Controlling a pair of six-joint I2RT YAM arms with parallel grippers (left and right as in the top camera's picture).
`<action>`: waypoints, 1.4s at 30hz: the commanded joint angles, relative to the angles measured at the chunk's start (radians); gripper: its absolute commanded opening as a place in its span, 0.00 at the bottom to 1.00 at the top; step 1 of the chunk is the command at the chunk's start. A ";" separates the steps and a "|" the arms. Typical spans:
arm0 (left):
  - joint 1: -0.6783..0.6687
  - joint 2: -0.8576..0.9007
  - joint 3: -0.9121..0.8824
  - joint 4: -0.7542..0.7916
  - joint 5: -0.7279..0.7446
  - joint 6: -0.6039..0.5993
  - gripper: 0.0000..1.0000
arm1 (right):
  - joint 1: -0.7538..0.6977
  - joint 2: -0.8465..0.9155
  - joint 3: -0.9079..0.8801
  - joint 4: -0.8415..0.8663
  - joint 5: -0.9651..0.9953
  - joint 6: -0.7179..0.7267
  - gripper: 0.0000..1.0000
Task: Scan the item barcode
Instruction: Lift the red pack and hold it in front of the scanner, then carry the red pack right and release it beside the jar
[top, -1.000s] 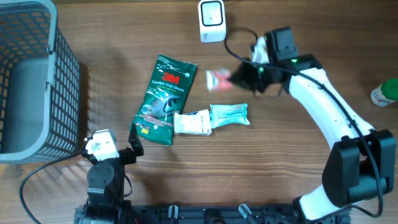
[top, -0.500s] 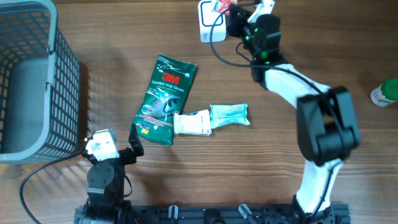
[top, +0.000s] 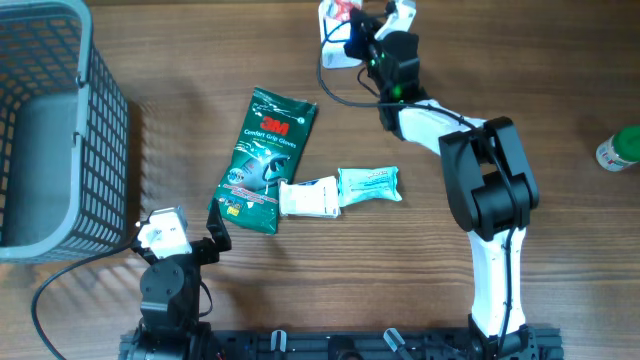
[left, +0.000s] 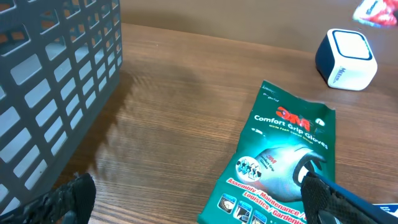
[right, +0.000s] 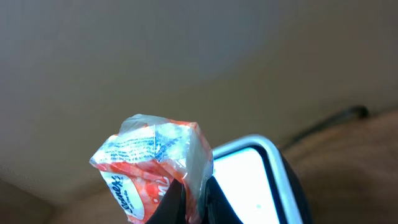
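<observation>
A small red-and-white tissue pack is pinched by its clear wrapper edge in my right gripper, which is shut on it. It hangs just above the white scanner, close to its lit face. From overhead the pack and the right gripper are over the scanner at the table's far edge. In the left wrist view the scanner and the pack show at the top right. My left gripper stands open and holds nothing, low at the front left.
A green 3M gloves packet lies mid-table, its lower corner by my left gripper's right finger. A white pack and a teal pack lie beside it. A grey basket fills the left side. A green-capped bottle stands at the right edge.
My right arm has moved level from mid-table to the far edge, carrying the red pack over the scanner. The left arm has not moved.
</observation>
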 joint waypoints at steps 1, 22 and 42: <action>-0.004 -0.003 -0.005 0.003 0.005 -0.017 1.00 | 0.002 -0.021 0.033 -0.043 -0.018 -0.021 0.05; -0.004 -0.003 -0.005 0.003 0.005 -0.017 1.00 | -0.496 -0.356 0.008 -1.145 0.436 -0.055 0.05; -0.004 -0.003 -0.005 0.003 0.005 -0.017 1.00 | -0.641 -0.555 0.012 -1.213 0.160 -0.332 1.00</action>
